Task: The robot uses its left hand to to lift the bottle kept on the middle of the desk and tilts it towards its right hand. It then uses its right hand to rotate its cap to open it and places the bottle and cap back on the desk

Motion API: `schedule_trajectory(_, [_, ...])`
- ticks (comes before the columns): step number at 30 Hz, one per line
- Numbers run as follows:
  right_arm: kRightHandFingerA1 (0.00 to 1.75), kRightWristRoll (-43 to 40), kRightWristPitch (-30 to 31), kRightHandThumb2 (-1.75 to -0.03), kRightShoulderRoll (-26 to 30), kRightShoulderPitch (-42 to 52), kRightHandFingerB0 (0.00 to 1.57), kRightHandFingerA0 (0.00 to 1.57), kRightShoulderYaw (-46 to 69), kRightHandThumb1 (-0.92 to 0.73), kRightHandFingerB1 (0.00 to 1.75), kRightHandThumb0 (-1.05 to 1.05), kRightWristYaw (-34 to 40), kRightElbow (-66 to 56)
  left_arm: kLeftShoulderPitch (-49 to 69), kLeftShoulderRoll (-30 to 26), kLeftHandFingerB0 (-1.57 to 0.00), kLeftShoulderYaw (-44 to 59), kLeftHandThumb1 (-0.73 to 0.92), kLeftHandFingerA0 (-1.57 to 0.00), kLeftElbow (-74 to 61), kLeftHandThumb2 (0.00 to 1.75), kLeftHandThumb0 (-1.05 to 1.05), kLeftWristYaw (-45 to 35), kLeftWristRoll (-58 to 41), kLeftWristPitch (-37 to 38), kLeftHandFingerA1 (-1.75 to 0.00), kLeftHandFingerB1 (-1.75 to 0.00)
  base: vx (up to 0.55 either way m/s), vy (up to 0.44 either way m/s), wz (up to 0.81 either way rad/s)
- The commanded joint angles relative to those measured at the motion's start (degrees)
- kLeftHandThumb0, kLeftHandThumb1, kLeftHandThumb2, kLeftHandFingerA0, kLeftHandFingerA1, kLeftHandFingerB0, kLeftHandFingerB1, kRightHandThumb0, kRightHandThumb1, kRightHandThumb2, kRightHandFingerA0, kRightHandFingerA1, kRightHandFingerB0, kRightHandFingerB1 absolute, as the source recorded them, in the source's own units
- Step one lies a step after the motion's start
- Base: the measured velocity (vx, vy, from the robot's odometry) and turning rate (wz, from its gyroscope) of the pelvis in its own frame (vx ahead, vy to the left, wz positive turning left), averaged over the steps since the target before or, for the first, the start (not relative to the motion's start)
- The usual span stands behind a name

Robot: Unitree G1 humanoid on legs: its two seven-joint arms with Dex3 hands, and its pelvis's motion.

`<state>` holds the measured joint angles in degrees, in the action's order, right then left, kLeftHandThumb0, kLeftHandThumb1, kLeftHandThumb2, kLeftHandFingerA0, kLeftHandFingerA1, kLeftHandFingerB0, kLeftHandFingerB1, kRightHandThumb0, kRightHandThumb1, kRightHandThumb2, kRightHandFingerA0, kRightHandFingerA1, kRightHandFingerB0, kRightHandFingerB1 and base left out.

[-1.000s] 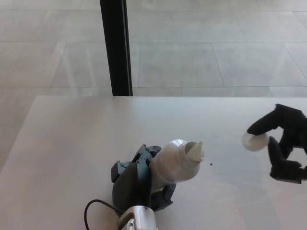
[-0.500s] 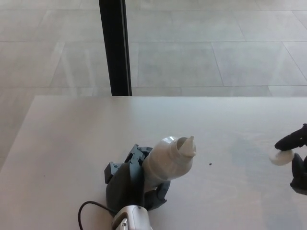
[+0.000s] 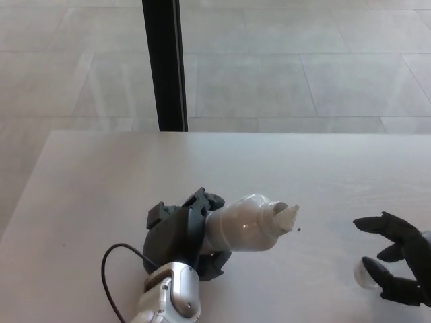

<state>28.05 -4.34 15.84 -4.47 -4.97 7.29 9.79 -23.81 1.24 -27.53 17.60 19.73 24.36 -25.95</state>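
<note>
A white bottle (image 3: 246, 225) with a bare pointed nozzle (image 3: 286, 215) is tilted to the right, nearly lying flat, just above the desk (image 3: 101, 175). My left hand (image 3: 178, 235) is shut around its lower body. The white cap (image 3: 363, 274) rests on the desk at the lower right. My right hand (image 3: 401, 259) is beside it with fingers spread. The thumb is raised well above the cap, and a lower finger touches the cap's right side.
A black post (image 3: 165, 64) stands behind the desk's far edge, with tiled floor beyond. A black cable (image 3: 111, 269) loops off my left wrist. A small dark speck (image 3: 297, 229) lies on the desk near the nozzle.
My right hand has come down toward the near edge and its thumb has lifted off the cap, which now lies on the desk. The bottle has tipped further to the right.
</note>
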Motion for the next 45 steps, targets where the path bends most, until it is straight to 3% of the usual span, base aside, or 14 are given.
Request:
schedule_trajectory(1, [0.72, 13.44, 9.88, -0.61, 7.34, -0.39, 0.48, 0.28, -10.04, -0.69, 0.38, -0.40, -7.83, 9.23, -24.10, -20.13, -0.60, -22.28, 0.76, -0.75, 0.60, 0.61, -0.20, -58.11, 3.74, -26.75, -1.51, -0.69, 0.00, 0.000, 0.00])
schedule_trajectory(5, [0.73, 12.72, 9.55, -0.61, 7.72, 0.03, 0.52, 0.30, -9.81, -0.68, 0.40, -0.37, -7.88, 8.88, -28.19, -24.06, -0.69, -25.25, 0.77, -0.78, 2.11, 0.67, -0.38, -65.09, 8.12, -21.58, -1.57, -1.04, 0.00, 0.000, 0.00])
schedule_trajectory(8, [0.69, 12.28, 8.31, -0.60, 8.25, 0.41, 0.56, 0.34, -9.57, -0.67, 0.40, -0.35, -7.39, 8.53, -30.69, -27.20, -0.67, -26.76, 0.91, -0.74, 1.40, 0.67, -0.52, -69.29, 10.18, -19.66, -0.71, -0.55, 0.00, 0.000, 0.00])
schedule_trajectory(13, [0.69, 11.76, 7.17, -0.60, 7.94, 0.31, 0.56, 0.36, -9.46, -0.67, 0.40, -0.34, -6.10, 8.69, -32.00, -28.02, -0.65, -30.95, 0.81, -0.85, 0.76, 0.68, -0.54, -72.88, 10.30, -21.12, -1.27, -0.87, 0.00, 0.000, 0.00])
schedule_trajectory(18, [0.66, 11.06, 4.46, -0.60, 7.78, 0.96, 0.57, 0.37, -8.70, -0.67, 0.41, -0.31, -3.16, 8.93, -33.76, -28.94, -0.65, -35.89, 0.81, -0.86, 0.02, 0.64, -0.57, -78.69, 12.78, -18.34, -0.74, -0.60, 0.00, 0.000, 0.00])
schedule_trajectory(23, [0.64, 9.92, 2.75, -0.60, 7.45, 1.28, 0.60, 0.42, -7.62, -0.67, 0.40, -0.26, -1.48, 9.27, -36.54, -29.52, -0.62, -42.15, 0.79, -0.73, -1.09, 0.63, -0.76, -86.51, 22.11, -11.06, -0.63, -0.48, 0.00, 0.000, 0.00])
schedule_trajectory(28, [0.70, 8.27, 1.22, -0.60, 7.45, 1.21, 0.62, 0.45, -6.35, -0.66, 0.41, -0.24, -0.78, 9.62, -39.09, -27.98, -0.68, -50.26, 0.74, -0.95, -0.44, 0.63, -0.85, -93.33, 37.20, 1.75, -0.92, -0.46, 0.00, 0.000, 0.00])
schedule_trajectory(30, [0.74, 7.02, 0.50, -0.60, 7.37, 1.51, 0.63, 0.46, -5.37, -0.67, 0.42, -0.25, -0.65, 9.31, -37.51, -29.09, -0.64, -51.62, 0.61, -0.88, -2.90, 0.59, -0.61, -93.26, 44.60, 3.25, -1.37, -0.51, 0.00, 0.000, 0.00])
schedule_trajectory(35, [0.70, 6.05, 0.61, -0.60, 7.02, 1.69, 0.64, 0.46, -4.14, -0.66, 0.43, -0.25, 0.22, 9.22, -40.05, -26.55, -0.36, -54.48, 0.68, -0.70, -1.97, 0.62, -0.77, -97.52, 37.58, 2.76, -1.27, -0.56, 0.00, 0.000, 0.00])
schedule_trajectory(36, [0.72, 5.78, 0.52, -0.61, 6.90, 1.73, 0.64, 0.46, -3.68, -0.66, 0.43, -0.25, 0.82, 9.45, -39.02, -27.52, -0.45, -50.45, 0.74, -0.45, -5.44, 0.63, -0.89, -94.85, 26.90, -5.09, -0.72, -0.51, 0.00, 0.000, 0.00])
schedule_trajectory(38, [0.77, 5.73, 0.29, -0.62, 6.84, 1.82, 0.65, 0.47, -3.45, -0.65, 0.45, -0.22, 1.41, 9.53, -37.49, -28.68, -0.42, -46.95, 0.55, -0.32, -7.60, 0.72, -0.96, -90.50, 20.36, -8.78, -0.61, -0.49, 0.00, 0.000, 0.00])
schedule_trajectory(39, [0.77, 5.52, -0.08, -0.62, 6.73, 1.97, 0.64, 0.47, -3.20, -0.64, 0.45, -0.22, 1.90, 9.57, -34.96, -29.47, -0.04, -42.13, 0.61, -0.05, -10.55, 0.59, -0.91, -84.69, 13.32, -15.10, -0.58, -0.46, 0.00, 0.000, 0.00])
schedule_trajectory(40, [0.77, 5.39, -0.83, -0.62, 6.71, 2.02, 0.65, 0.48, -3.05, -0.63, 0.45, -0.22, 2.62, 10.01, -33.59, -29.66, 0.00, -37.69, 0.54, -0.02, -12.46, 0.97, -0.95, -81.41, 5.89, -21.30, -0.15, -0.07, 0.00, 0.000, 0.00])
schedule_trajectory(45, [0.85, 5.51, -0.51, -0.63, 6.30, 2.55, 0.66, 0.48, -2.89, -0.64, 0.46, -0.21, 3.67, 10.08, -31.17, -30.15, 0.00, -32.39, 0.59, 0.00, -14.40, 1.03, -1.05, -75.96, 4.42, -19.65, -0.08, 0.00, 0.00, 0.000, 0.00])
